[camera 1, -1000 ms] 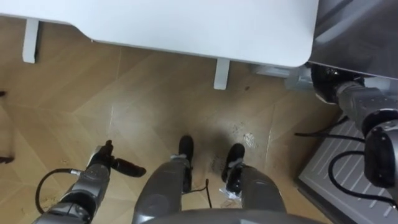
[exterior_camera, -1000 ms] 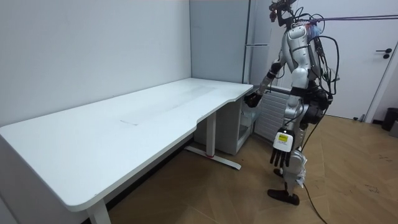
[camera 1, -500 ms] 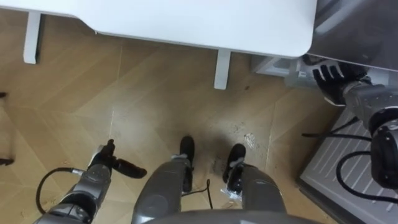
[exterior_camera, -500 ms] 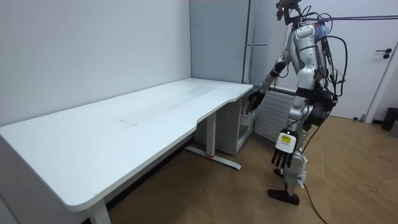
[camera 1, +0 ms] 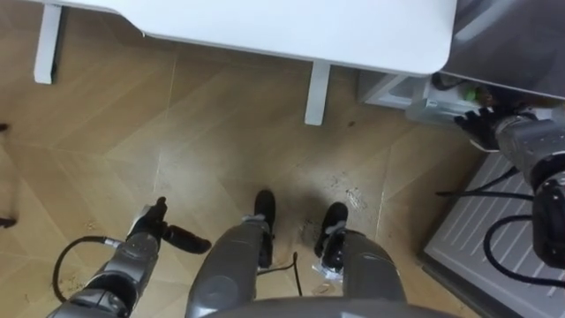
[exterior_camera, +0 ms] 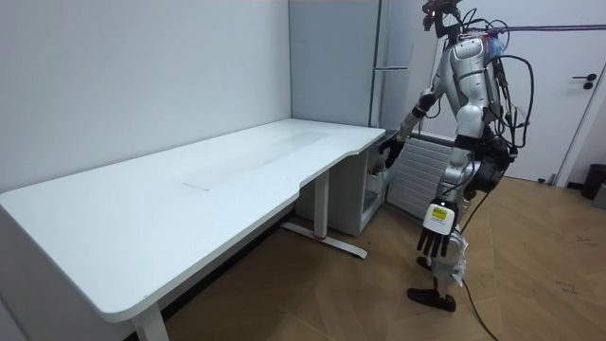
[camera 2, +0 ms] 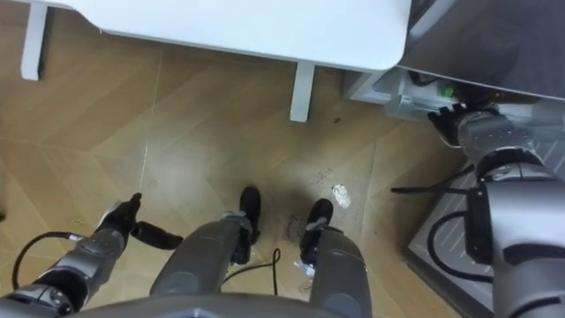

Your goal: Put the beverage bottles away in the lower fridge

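I stand at the end of a white desk, beside the tall grey fridge. Its lower compartment is open, with clear shelves inside. A small green-marked drink sits in there. My right hand is at the compartment's mouth just in front of that drink, fingers spread and holding nothing; it also shows as the right hand and the right hand. Down by my thigh, my left hand hangs idle with fingers straight.
A white ribbed panel lies low on my right, below the fridge opening. The desk's white leg stands just ahead of my feet on the wood floor. A closed door is at the back of the room.
My right hand's fingers have gone from curled to spread at the fridge opening, and the green-marked drink now shows behind them. The left hand has not moved.
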